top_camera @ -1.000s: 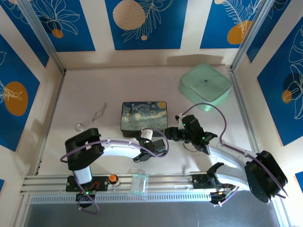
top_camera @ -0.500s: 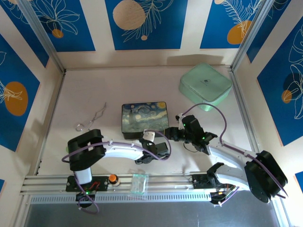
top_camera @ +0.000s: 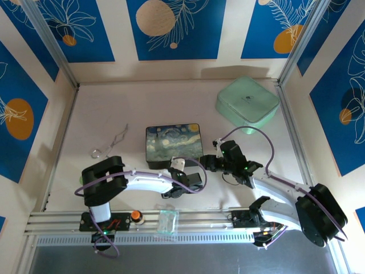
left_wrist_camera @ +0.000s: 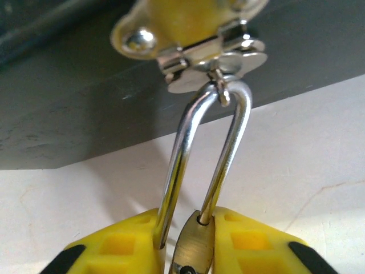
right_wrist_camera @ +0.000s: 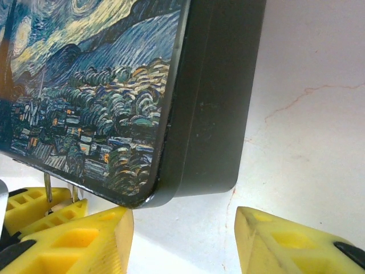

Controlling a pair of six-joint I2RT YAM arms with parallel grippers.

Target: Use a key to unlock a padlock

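Left hand [left_wrist_camera: 185, 224]: yellow ribbed plastic fingers [left_wrist_camera: 120, 248] are clamped on the padlock [left_wrist_camera: 194, 246] and grip its small metal body from both sides. The body is mostly hidden between the pads.

Padlock location: at the near front wall of the box [top_camera: 174, 141], about mid-width. Its shackle [left_wrist_camera: 175, 165], a polished silver U-shaped rod, is threaded through the ring of the box's clasp [left_wrist_camera: 197, 35]. The clasp is a gold-toned plate with a rivet and a silver washer.

Box: rectangular with rounded corners. The glossy lid is painted with a swirling night sky, and the side walls are matte black.

Right hand [right_wrist_camera: 182, 231]: fingers apart, with bare desk [right_wrist_camera: 296, 131] between them. It sits just off the box's near right corner, which overhangs the gap. I cannot tell whether they touch. The left hand's fingers and the shackle legs show under the box's near edge.

Desk: pale, smooth, with faint hairline veins.

Far right of the box, well apart: a mint-green soft square case [top_camera: 247, 104] with rounded corners.
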